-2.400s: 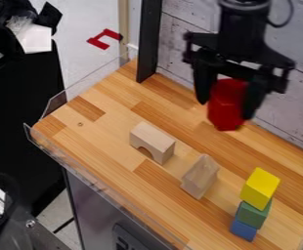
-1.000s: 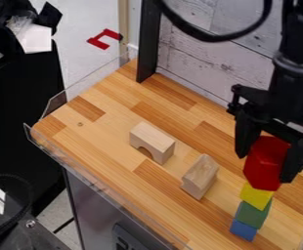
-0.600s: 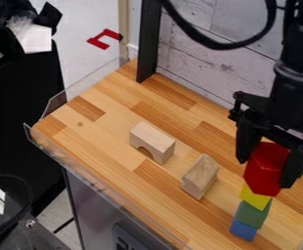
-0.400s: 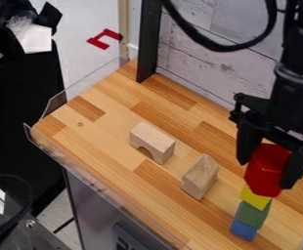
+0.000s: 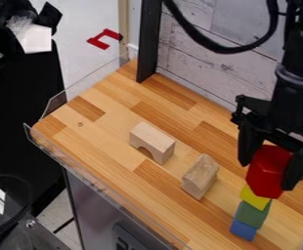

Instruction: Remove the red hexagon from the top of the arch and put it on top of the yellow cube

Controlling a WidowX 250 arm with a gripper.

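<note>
red hexagon (image 5: pixel 269 171) is in the gripper (image 5: pixel 266 176), at 4 o'clock in the view. fingers closed on it, one on its 9 o'clock side, one on its 3 o'clock side. hexagon roughly upright, bottom end overlapping the yellow cube (image 5: pixel 254 198) in view. can't tell if the two touch.

arm (image 5: pixel 297 83) hangs in from 1 to 2 o'clock, above the gripper. black cable (image 5: pixel 231 49) loops off it at 1 o'clock, in front of the pale plank wall (image 5: pixel 193 63).

yellow cube sits on the green cube (image 5: pixel 251 215), green on the blue cube (image 5: pixel 244 230). stack stands between 4 and 5 o'clock on the wooden table (image 5: pixel 108 141).

pale wood block (image 5: pixel 200 177), tapered top, at 5 o'clock, nearer centre than the stack. wooden arch (image 5: pixel 153 140) at 6 o'clock, just below centre, opening down, apart from that block.

further out: black post (image 5: pixel 149 44) at 12 o'clock by the wall. clear guard (image 5: pixel 92 175) along the table edge, 7 to 10 o'clock. red bracket-shaped piece (image 5: pixel 104 39) on the floor (image 5: pixel 82 17) at 11 o'clock.
</note>
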